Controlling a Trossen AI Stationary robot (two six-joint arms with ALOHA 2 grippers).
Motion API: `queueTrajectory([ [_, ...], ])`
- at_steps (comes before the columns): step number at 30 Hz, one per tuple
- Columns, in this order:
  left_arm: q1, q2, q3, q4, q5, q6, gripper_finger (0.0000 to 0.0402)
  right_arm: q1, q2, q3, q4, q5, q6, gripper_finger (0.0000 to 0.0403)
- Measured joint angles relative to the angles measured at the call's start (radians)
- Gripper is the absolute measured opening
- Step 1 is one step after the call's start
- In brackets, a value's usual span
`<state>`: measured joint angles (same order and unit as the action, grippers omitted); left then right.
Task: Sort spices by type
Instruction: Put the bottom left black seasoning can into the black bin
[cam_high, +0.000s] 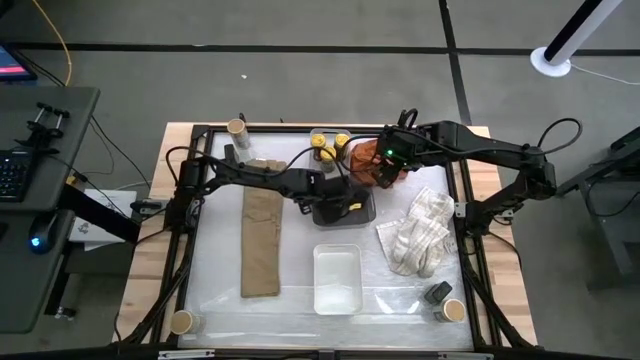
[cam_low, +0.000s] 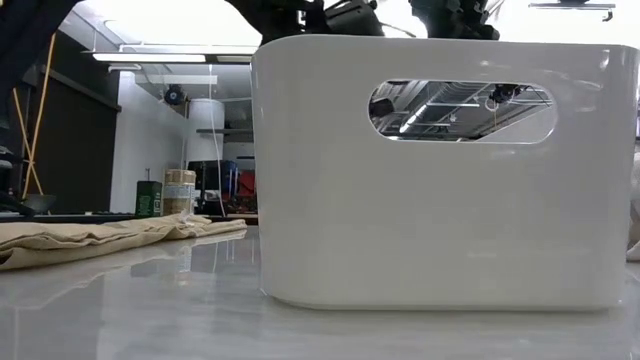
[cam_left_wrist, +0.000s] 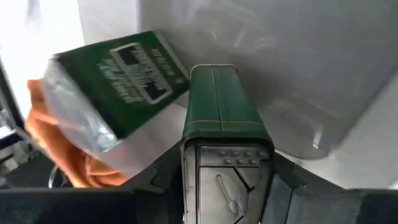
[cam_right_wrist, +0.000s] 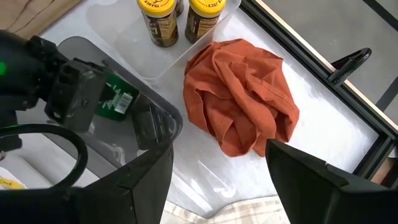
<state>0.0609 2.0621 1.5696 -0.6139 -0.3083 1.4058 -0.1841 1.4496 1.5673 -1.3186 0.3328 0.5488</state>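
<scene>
Left wrist view: the left gripper is clamped on a held tin, green-sided with a metal lid, one finger on each long side. The tin's far end points down into the grey tray, whose pale wall stands close behind it. Just beside it, inside the same tray, a second tin lies label up. Whether the two tins touch cannot be told. Past the tray's rim on that side shows the orange cloth.

From above, the grey tray sits mid-table and the left gripper hangs over its middle, leaving little free floor inside.

The right gripper hovers just beyond the tray, over the orange cloth. Its fingers are spread wide with nothing between them.

Behind the tray, three yellow-lidded jars stand close together in a clear tray, apart from the cloth.

To the tray's right lies a checked towel. In front of it stands a white tray, and to its left a folded tan cloth.

Farther out, well apart from the tray, a dark tin and a tan-topped tub stand by the front right corner. More tubs stand at the front left and rear left corners.
</scene>
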Motion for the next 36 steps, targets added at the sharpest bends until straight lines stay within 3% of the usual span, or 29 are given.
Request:
queueTrajectory([
  [8,-0.004,-0.01,0.002,-0.144,0.04,-0.006,0.0129,0.0,0.0,0.0,0.001,0.0,-0.01,0.0252],
  [20,0.004,-0.105,0.003,-0.16,0.252,-0.229,0.0147,0.0,0.0,0.0,0.045,0.0,-0.057,0.0252],
  [31,0.025,-0.116,0.003,-0.182,0.24,-0.278,0.0167,0.0,0.0,0.0,0.051,-0.002,-0.057,0.0252],
  [36,0.032,-0.116,0.003,-0.182,0.184,-0.279,0.0168,0.0,0.0,0.0,0.051,-0.003,-0.057,0.0252],
])
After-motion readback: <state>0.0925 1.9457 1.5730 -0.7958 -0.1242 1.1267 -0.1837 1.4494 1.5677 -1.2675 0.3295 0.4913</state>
